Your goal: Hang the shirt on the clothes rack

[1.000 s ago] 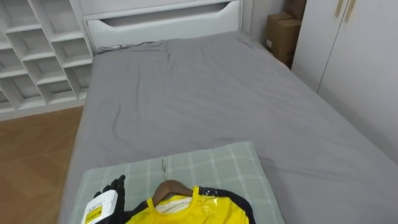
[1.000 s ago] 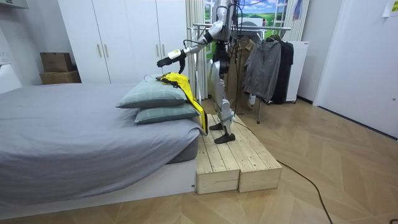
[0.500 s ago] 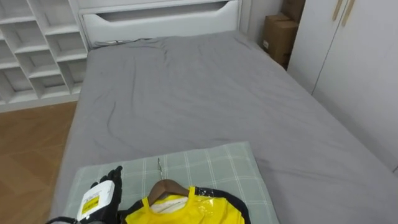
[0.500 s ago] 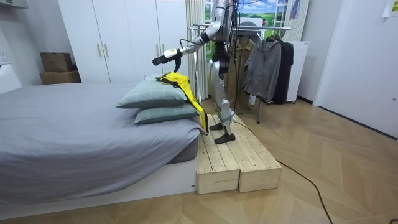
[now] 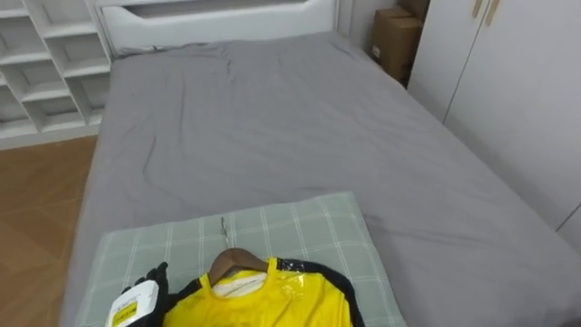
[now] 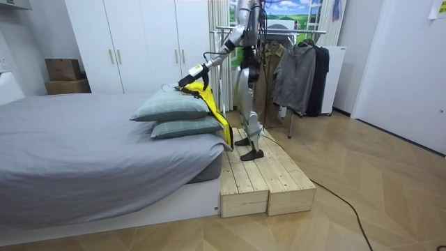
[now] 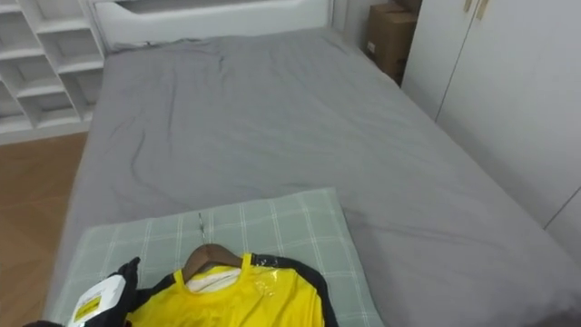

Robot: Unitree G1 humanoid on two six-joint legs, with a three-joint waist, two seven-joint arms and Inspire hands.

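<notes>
A yellow garment (image 5: 263,304) with dark trim lies on a wooden hanger (image 5: 238,263) on the green checked pillow (image 5: 300,232). The hanger's metal hook (image 5: 224,227) points up the bed. My left hand (image 5: 145,289) rests just left of the garment's shoulder, fingers relaxed and holding nothing. From the room view, I stand on a wooden platform (image 6: 265,178) beside the bed with my left arm reaching down, my left hand (image 6: 191,71) at the garment (image 6: 209,104), which hangs over two stacked pillows (image 6: 171,104).
The grey bed (image 5: 272,127) stretches ahead. White shelving (image 5: 36,73) stands at far left, a cardboard box (image 5: 392,41) and white wardrobe (image 5: 508,91) at right. Behind me a clothes rack (image 6: 293,31) holds dark jackets (image 6: 296,70).
My left arm has come down from above the pillows to the garment's shoulder. The eye view has shifted, with the bed sliding left.
</notes>
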